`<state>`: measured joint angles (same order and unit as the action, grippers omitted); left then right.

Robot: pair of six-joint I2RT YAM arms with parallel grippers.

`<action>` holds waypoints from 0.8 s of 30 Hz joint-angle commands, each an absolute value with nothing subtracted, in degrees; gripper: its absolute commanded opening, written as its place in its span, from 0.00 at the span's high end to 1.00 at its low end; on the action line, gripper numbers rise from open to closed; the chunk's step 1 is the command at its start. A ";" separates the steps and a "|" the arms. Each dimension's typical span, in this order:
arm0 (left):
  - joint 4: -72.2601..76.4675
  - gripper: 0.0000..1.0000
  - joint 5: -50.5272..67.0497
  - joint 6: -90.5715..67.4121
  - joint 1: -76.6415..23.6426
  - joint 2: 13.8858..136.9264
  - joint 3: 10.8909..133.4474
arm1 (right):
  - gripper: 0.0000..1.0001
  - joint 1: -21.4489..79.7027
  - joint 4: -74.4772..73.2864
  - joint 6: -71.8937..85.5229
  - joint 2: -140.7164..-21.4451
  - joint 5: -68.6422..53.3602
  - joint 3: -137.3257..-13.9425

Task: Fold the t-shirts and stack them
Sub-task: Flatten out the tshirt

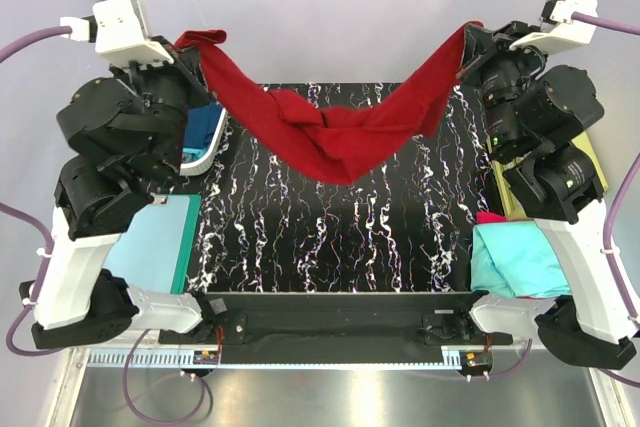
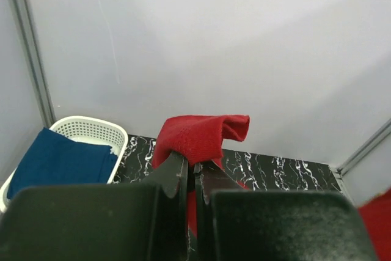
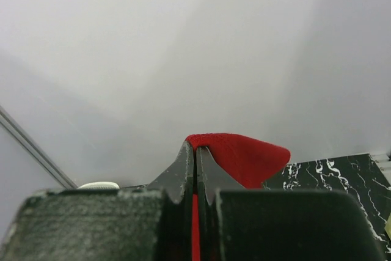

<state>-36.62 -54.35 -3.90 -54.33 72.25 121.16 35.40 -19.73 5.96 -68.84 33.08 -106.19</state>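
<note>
Black marbled mat (image 1: 330,237) covers the middle of the table.

Red shirt (image 1: 335,137) hangs in the air over the mat's far half, slung like a hammock between the two grippers. Its lowest fold sags toward the mat's centre; cannot tell if it touches.

Pale sheet (image 1: 140,247) lies flat just left of the mat.

Teal shirt (image 1: 515,262) sits bunched just right of the mat's near half, with a scrap of magenta shirt (image 1: 490,217) at its far edge.

White basket (image 2: 91,128) is off the mat's far left corner, with a navy shirt (image 2: 61,160) inside.

Yellow-green box (image 1: 598,172) is right of the mat, behind the right arm.

Left gripper (image 2: 192,166) is above the mat's far left corner, jaws pinched on one end of the red shirt. Right gripper (image 3: 195,148) is above the far right corner, jaws clamped on the other end.
</note>
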 commanded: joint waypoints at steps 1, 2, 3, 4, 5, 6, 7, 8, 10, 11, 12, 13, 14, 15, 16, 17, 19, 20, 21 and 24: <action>-30.07 1.00 -60.20 2.62 -57.91 71.63 123.48 | 1.00 36.21 -15.03 4.04 -68.03 33.49 -107.40; -27.62 1.00 -61.68 4.03 -59.75 71.72 123.57 | 1.00 36.30 -14.86 3.87 -68.20 33.49 -108.79; -26.90 1.00 -62.40 6.22 -60.20 72.15 124.10 | 1.00 36.30 -15.81 2.65 -68.90 34.62 -110.11; -24.98 1.00 -62.66 7.20 -60.47 72.42 124.28 | 1.00 36.30 -16.17 1.94 -70.47 35.41 -111.17; -23.31 1.00 -63.54 8.60 -60.47 72.68 123.58 | 1.00 36.30 -16.43 1.50 -71.27 36.55 -112.75; -21.55 1.00 -64.50 12.27 -60.47 73.73 123.31 | 1.00 36.21 -17.48 0.71 -72.32 39.35 -113.63; -20.05 1.00 -65.12 13.44 -60.38 74.35 123.57 | 1.00 36.12 -18.71 0.44 -74.94 40.24 -116.43; -20.04 1.00 -65.47 14.14 -60.38 75.23 125.14 | 1.00 36.12 -22.55 0.70 -76.45 40.60 -118.02; -21.26 1.00 -65.39 15.03 -60.55 77.51 127.61 | 1.00 36.12 -23.73 2.02 -78.04 39.30 -119.27; -21.18 1.00 -65.39 14.86 -60.82 77.52 128.84 | 1.00 36.04 -23.82 2.63 -77.96 38.59 -119.09; -21.18 1.00 -65.39 14.42 -61.17 77.26 129.37 | 1.00 36.21 -23.82 2.46 -77.52 37.71 -119.44; -19.88 1.00 -65.30 15.11 -63.09 76.30 129.81 | 1.00 36.47 -23.56 1.76 -76.74 36.49 -119.01; -17.86 1.00 -66.00 16.77 -64.67 75.85 129.73 | 1.00 37.34 -21.38 0.54 -74.90 35.52 -116.48; -14.27 1.00 -67.22 23.57 -66.43 75.41 128.86 | 1.00 38.31 -11.09 -4.17 -72.36 35.33 -112.71; -0.93 1.00 -69.50 29.47 -70.53 73.93 126.85 | 1.00 40.15 -5.94 -6.39 -68.07 35.51 -107.19; 8.26 1.00 -70.30 36.32 -71.71 73.39 120.30 | 1.00 40.08 -3.45 -7.46 -67.85 36.38 -107.40; 10.67 1.00 -72.67 42.03 -68.76 74.78 119.87 | 1.00 39.64 -9.02 -8.78 -74.76 44.97 -117.86; 1.32 1.00 -72.34 36.88 -67.25 78.62 127.89 | 1.00 39.38 -16.88 -8.61 -78.19 47.44 -121.86; -8.34 0.99 -71.03 25.25 -65.58 79.79 131.54 | 1.00 39.20 -17.05 -6.96 -79.53 46.50 -121.64; -11.77 0.98 -69.43 21.81 -63.38 79.01 128.67 | 1.00 34.99 -25.02 3.90 -81.28 39.93 -120.31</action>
<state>-7.60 -68.77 26.89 -65.43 79.05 127.70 38.61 -17.37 -4.01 -77.97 41.04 -118.24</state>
